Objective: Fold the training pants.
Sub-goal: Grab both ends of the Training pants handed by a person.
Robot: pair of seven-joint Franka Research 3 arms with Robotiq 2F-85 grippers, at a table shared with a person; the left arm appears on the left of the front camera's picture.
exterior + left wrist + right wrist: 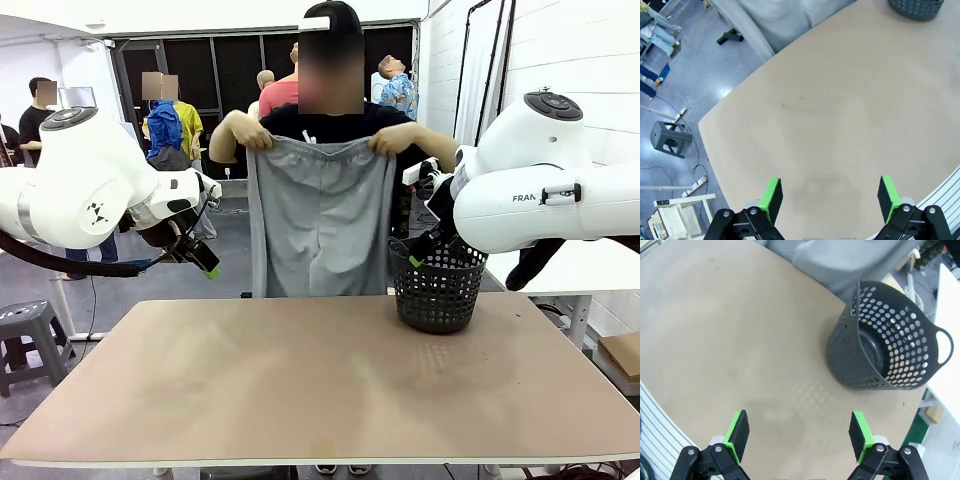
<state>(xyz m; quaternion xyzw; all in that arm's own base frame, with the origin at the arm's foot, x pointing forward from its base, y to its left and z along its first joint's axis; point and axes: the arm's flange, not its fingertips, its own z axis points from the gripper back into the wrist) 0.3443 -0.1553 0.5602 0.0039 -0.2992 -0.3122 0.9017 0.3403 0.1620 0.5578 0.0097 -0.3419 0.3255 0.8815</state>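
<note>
A person at the far side holds the light grey training pants (320, 220) up by the waistband with both hands, so the legs hang down behind the far table edge. The same pants (775, 20) show at the top of the left wrist view and the pants (840, 260) at the top of the right wrist view. My left gripper (205, 262) hovers above the table's left far corner, open and holding nothing, with its green pads (771, 197) wide apart. My right gripper (425, 252) hangs by the basket, open and also holding nothing, pads (737, 432) spread.
A black mesh basket (437, 285) stands on the tan table (320, 390) at the far right, close under my right arm; the basket (890, 345) looks hollow inside. A grey stool (25, 335) stands off the table's left side.
</note>
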